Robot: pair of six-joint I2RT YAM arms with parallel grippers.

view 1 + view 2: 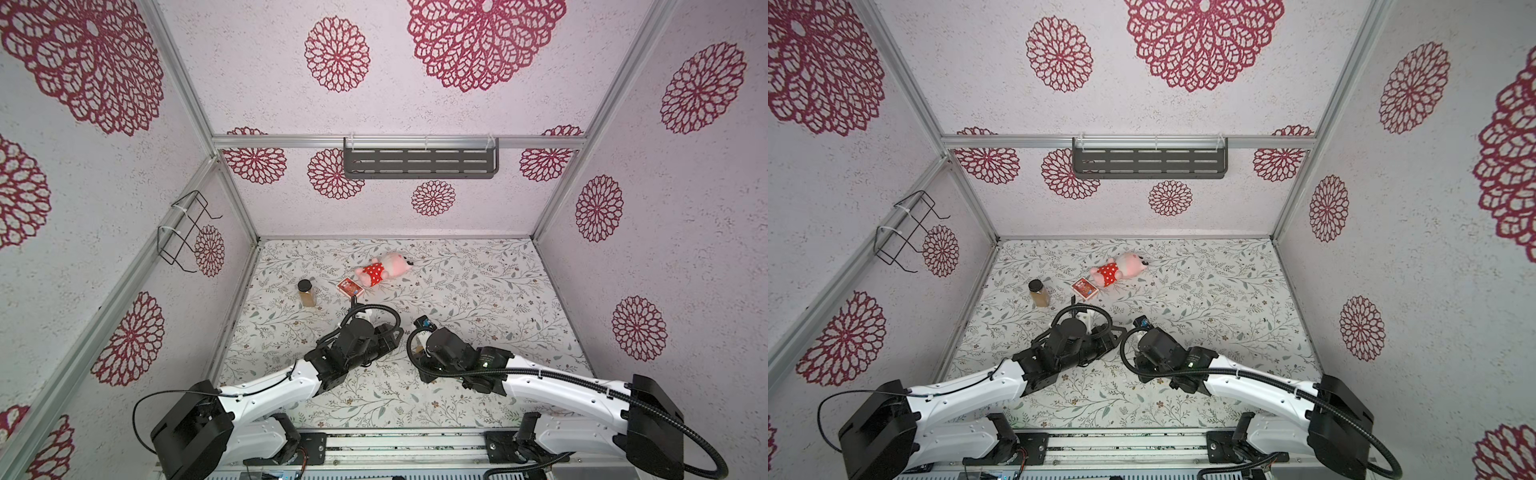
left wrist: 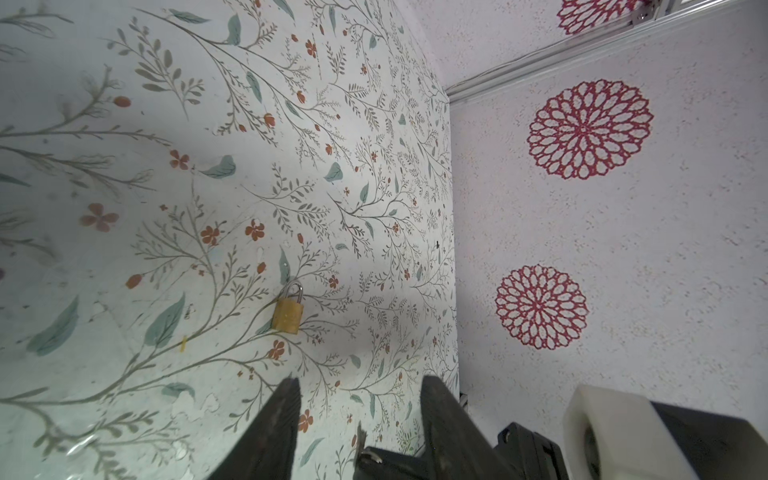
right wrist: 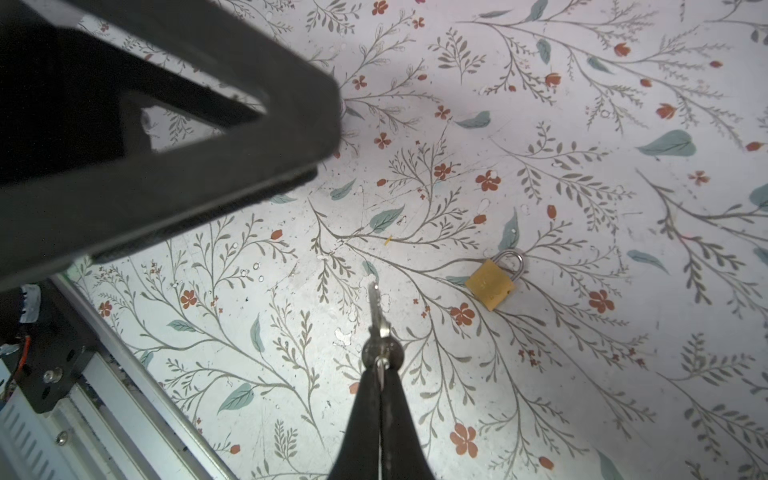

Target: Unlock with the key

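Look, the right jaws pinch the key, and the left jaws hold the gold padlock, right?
No. The right gripper does pinch the key, but the gold padlock lies loose on the table, ahead of the left gripper, whose jaws hold nothing. The left wrist view shows it.

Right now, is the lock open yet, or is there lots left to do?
Not open yet. Done: the right gripper is pinching the key, which points out in front. In hand: the left gripper is open and empty, facing the padlock. The padlock lies flat on the table with its loop shut. Left: hold the padlock, push the key in and turn it.
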